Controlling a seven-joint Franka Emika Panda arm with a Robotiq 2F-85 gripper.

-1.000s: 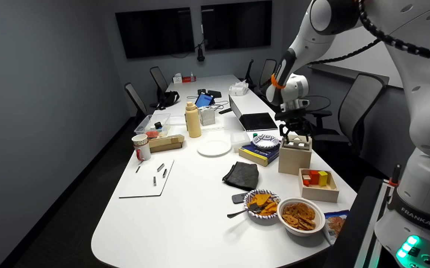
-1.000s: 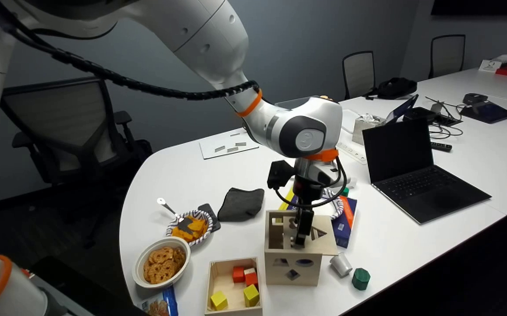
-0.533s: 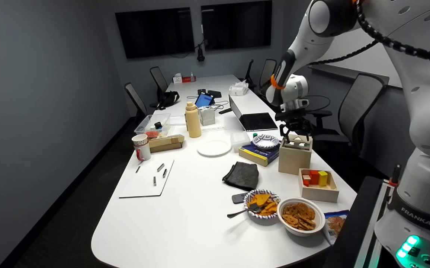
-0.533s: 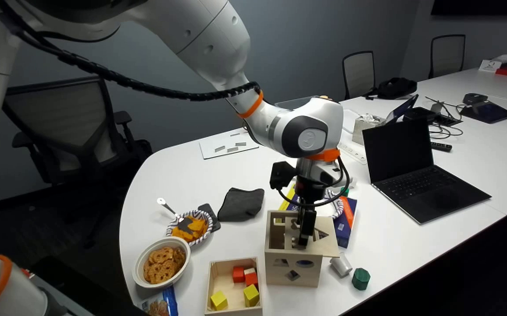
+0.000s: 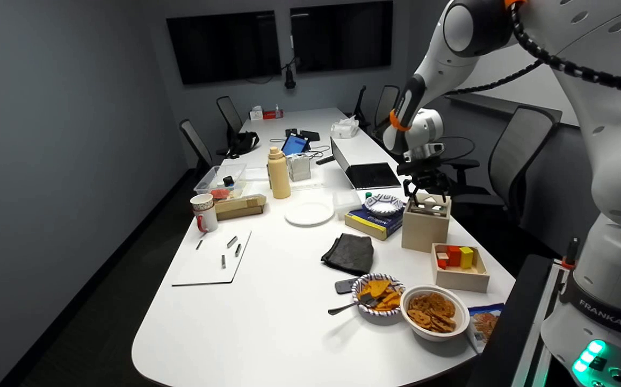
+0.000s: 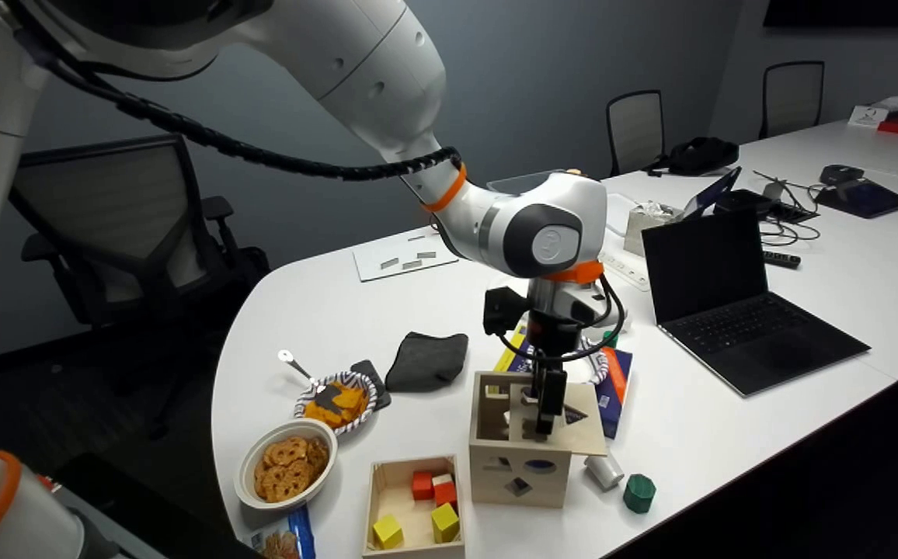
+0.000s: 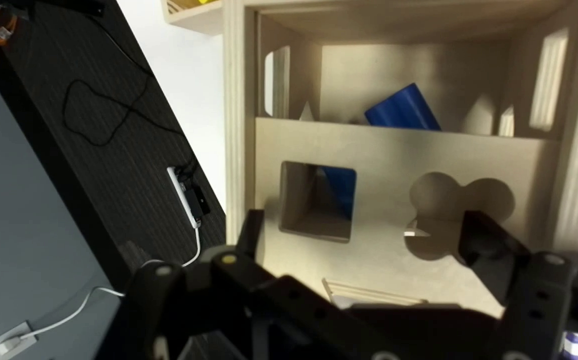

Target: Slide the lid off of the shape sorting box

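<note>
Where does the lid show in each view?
In an exterior view: lid right of centre, about mid-height, atop the box.
In an exterior view: lid right of centre, lower half, jutting past the box.
In the wrist view: lid mid-picture, slightly right, partly covering the box.
Shared landmark: the box, in all three.

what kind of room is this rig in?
Most likely an office meeting room: a long white table, mesh-backed chairs along it, and two large dark screens on the far wall.
</note>
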